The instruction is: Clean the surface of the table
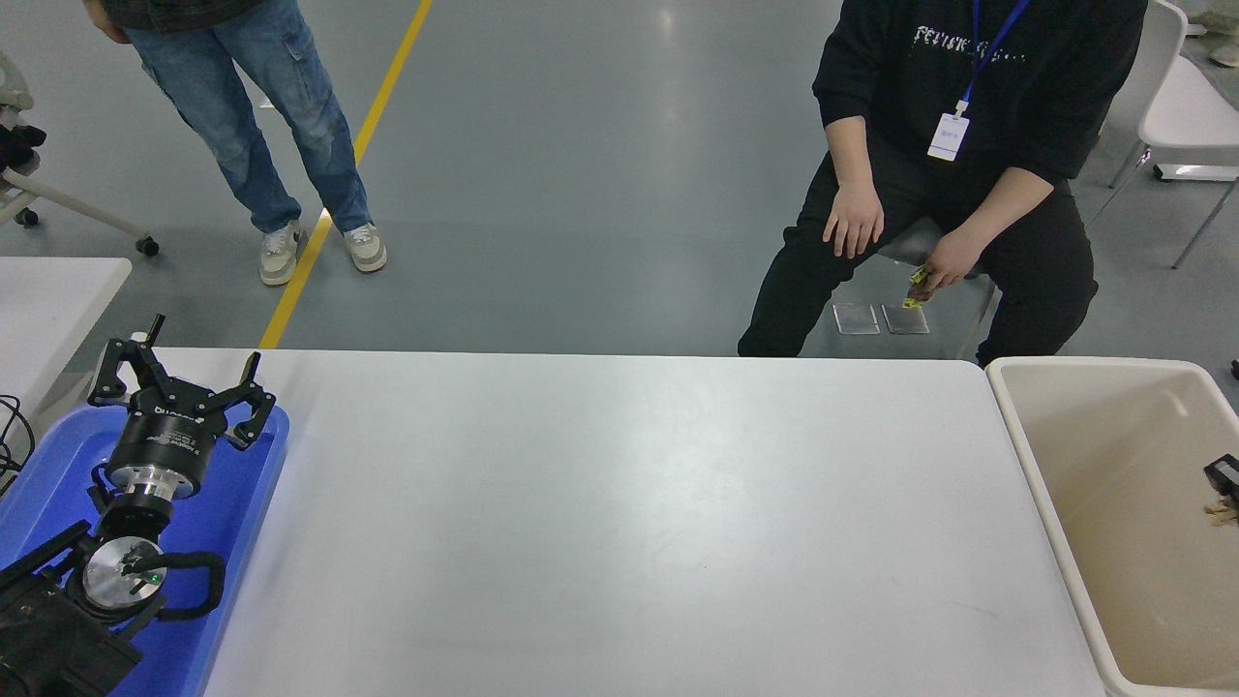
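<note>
Stretching wide across the head view, the table surface (619,523) lies between a blue tray (242,503) and a beige bin (1113,503). The left gripper (179,382) hovers over the tray, fingers spread, holding nothing. The right gripper (1222,476) barely shows above the bin; its grip I cannot tell.

You have one view, from high on the robot's side, looking forward and down. It takes in the table surface (619,523) nearly edge to edge, with the floor and two people beyond its far side at the top.
</note>
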Tool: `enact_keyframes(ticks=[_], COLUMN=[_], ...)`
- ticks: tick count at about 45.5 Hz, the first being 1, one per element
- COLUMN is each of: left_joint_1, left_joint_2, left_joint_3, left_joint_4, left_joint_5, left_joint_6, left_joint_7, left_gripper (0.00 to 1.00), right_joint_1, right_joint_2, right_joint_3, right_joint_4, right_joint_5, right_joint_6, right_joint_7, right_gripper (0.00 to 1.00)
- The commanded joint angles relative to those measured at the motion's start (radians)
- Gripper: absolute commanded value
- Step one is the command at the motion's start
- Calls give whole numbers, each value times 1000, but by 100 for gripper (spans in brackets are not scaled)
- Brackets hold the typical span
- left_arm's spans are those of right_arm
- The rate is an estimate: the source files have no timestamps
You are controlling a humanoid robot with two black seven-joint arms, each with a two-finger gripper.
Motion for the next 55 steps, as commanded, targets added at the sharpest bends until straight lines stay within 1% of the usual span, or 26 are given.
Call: enact_keyframes(ticks=[1,18,27,29,32,34,35,36,41,44,48,55], left_joint_1=[0,0,0,0,0,0,0,0,0,0,0,0], left_joint_2=[0,0,0,0,0,0,0,0,0,0,0,0], left_joint_3=[0,0,0,0,0,0,0,0,0,0,0,0], left_joint_4=[0,0,0,0,0,0,0,0,0,0,0,0], left_joint_5=[0,0,0,0,0,0,0,0,0,0,0,0], left_joint_6=[0,0,0,0,0,0,0,0,0,0,0,0], left_joint_7=[-1,-1,-1,-1,0,0,0,-1,0,-1,0,0], left_gripper=[100,100,100,100,100,100,100,100,100,100,100,100], right_joint_1=[-9,-9,-9,-9,-9,-9,-9,-9,-9,-9,-9,-9], right_joint_2=[33,35,33,33,33,33,33,33,33,33,33,33], right_joint_3=[-29,-28,-28,-28,-28,-28,-28,-28,-28,-28,-28,-23], right_joint_4=[1,1,1,1,1,2,2,2,4,4,4,8], right_joint_5=[0,0,0,0,2,0,2,2,2,2,2,2], right_joint_6=[-7,-10,-47,-61,-82,-92,-95,-96,-96,-98,-98,-98], right_joint_7=[-2,-2,-1,-1,-1,-1,-1,-1,-1,-1,-1,1], right_gripper=[0,0,0,16,47,61,65,68,72,79,86,89])
